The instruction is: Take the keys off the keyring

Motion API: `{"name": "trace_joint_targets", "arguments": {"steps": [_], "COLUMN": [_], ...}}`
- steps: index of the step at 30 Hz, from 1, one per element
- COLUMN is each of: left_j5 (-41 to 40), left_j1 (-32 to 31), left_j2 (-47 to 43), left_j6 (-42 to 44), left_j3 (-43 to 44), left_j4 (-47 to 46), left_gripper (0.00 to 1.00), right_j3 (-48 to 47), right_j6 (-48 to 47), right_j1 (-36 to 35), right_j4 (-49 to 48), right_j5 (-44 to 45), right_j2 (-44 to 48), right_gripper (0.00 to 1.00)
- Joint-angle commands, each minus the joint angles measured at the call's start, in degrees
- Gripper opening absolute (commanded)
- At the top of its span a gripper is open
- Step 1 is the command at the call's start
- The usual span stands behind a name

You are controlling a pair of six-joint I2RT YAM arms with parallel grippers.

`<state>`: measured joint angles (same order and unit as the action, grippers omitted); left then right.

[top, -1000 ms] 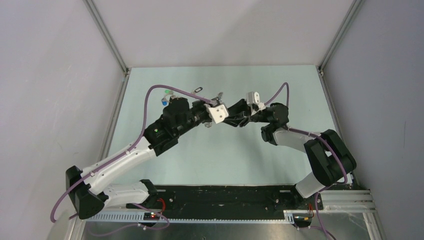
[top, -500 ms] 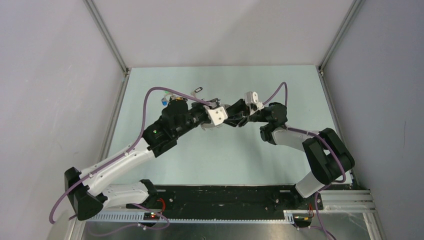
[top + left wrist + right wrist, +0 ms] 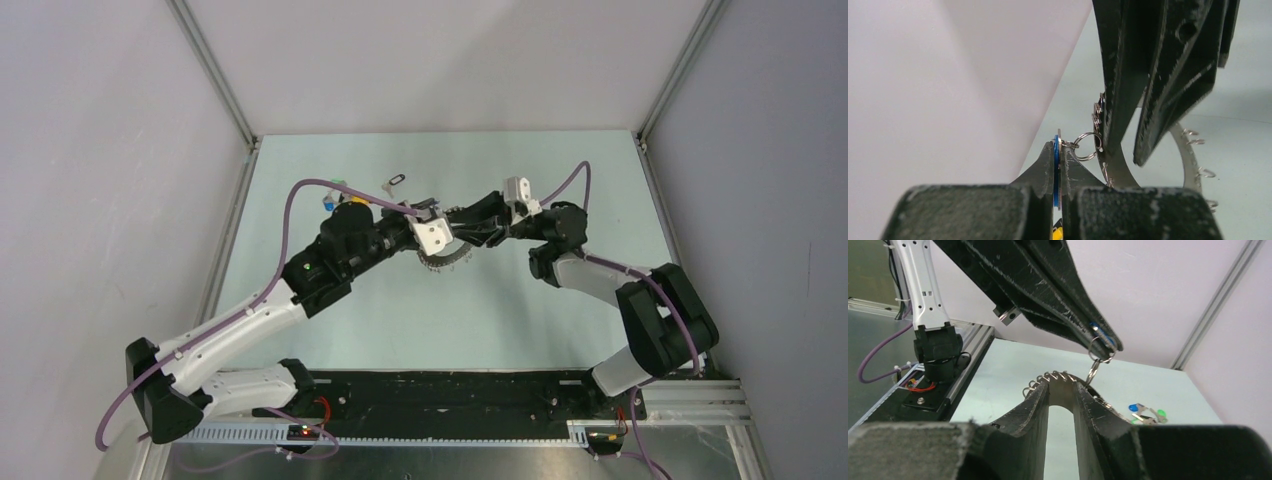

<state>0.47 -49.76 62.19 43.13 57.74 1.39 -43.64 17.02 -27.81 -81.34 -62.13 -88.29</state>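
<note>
Keyring (image 3: 447, 262), with its spiky fringe of small split rings (image 3: 428, 258), is held up off the table (image 3: 400, 320) near the middle, where the two arms meet, and it hangs just on the near side of the grippers. The right gripper (image 3: 1061, 387) reaches in from the right with its jaws narrow, clamped on the flat metal band of the hoop, which crosses between its fingertips. The left gripper (image 3: 1058, 152) comes in from the left, jaws pressed fully together on a thin blue-capped key (image 3: 1056, 150) seen edge-on. A small split ring (image 3: 1087, 146) links that key to the band, right beside the right gripper's fingertip. A few loose keys (image 3: 1144, 412) with blue and green caps lie on the table, further left and far of the grippers
</note>
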Motion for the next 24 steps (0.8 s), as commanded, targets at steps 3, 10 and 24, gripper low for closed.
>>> {"name": "trace_joint_targets", "arguments": {"steps": [3, 10, 24], "left_j5": [1.07, 0.28, 3.17], "left_j1": [-0.19, -0.24, -0.14], "left_j2": [-1.70, -1.25, -5.99], "left_j6": [-0.23, -4.97, -6.38], "left_j3": [0.28, 1.23, -3.73], "left_j4": [-3.91, -4.00, -5.95], "left_gripper": [0.00, 0.00, 0.00], "right_j3": [-0.58, -0.56, -3.89], "right_j6": [2.15, 1.98, -6.03], "right_j1": [3.20, 4.13, 3.21], "right_j4": [-2.79, -2.79, 30.83], "right_j5": [-0.51, 1.68, 16.68], "right_j2": [4.78, 5.07, 13.68], "right_gripper": [0.28, 0.29, 0.35]}}
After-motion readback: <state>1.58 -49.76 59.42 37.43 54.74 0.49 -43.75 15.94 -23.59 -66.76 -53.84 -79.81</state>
